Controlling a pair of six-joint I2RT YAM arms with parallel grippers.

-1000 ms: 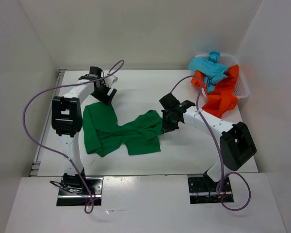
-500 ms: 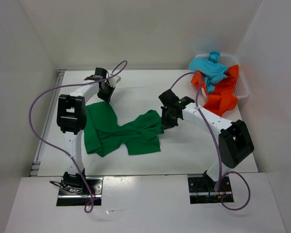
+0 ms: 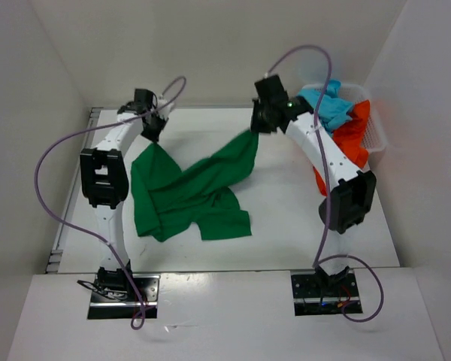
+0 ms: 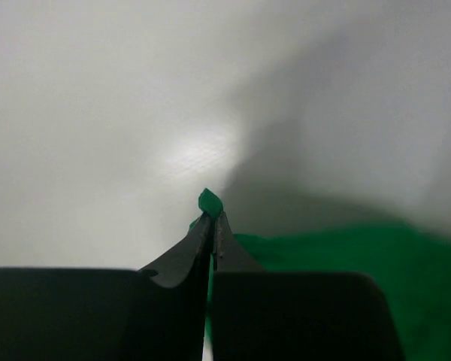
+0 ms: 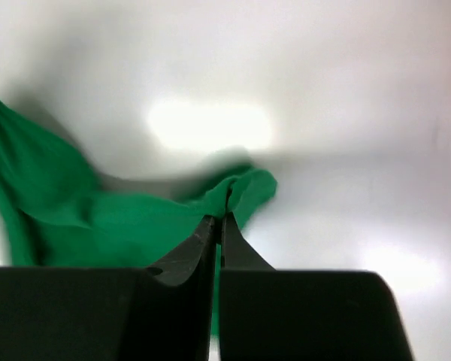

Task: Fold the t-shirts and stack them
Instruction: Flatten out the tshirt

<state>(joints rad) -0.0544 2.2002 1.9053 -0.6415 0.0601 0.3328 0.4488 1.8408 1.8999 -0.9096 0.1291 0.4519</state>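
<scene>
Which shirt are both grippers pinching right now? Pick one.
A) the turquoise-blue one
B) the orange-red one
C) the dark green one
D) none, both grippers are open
C: the left gripper and the right gripper are each shut on a bit of the dark green t-shirt, which is stretched between them, while the turquoise-blue t-shirt and the orange-red t-shirt lie apart at the far right.
</scene>
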